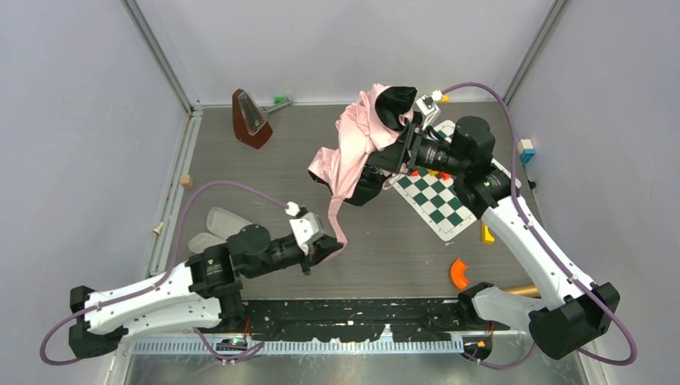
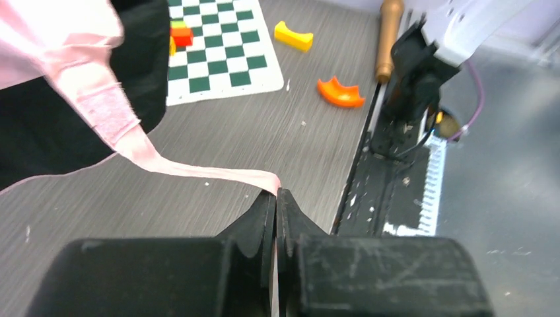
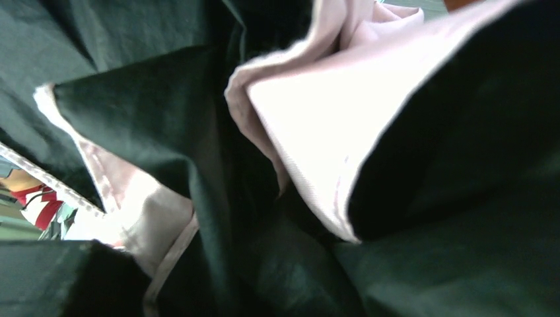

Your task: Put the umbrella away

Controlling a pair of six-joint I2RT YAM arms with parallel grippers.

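The umbrella (image 1: pixel 357 148) is a bunched mass of pale pink and black fabric at the back middle of the table. My right gripper (image 1: pixel 403 151) is pushed into it from the right and holds it up; in the right wrist view the fabric (image 3: pixel 310 125) fills the frame and hides the fingers. A thin pink strap (image 1: pixel 334 215) runs down from the umbrella to my left gripper (image 1: pixel 330 247). In the left wrist view the left gripper (image 2: pixel 277 193) is shut on the end of the strap (image 2: pixel 198 170), well above the table.
A green-and-white chessboard mat (image 1: pixel 439 200) lies under the right arm, with small coloured blocks on it. An orange curved piece (image 1: pixel 459 274), a yellow block (image 1: pixel 487 234) and a wooden handle (image 1: pixel 521 290) lie at the front right. A brown metronome (image 1: pixel 251 119) stands back left.
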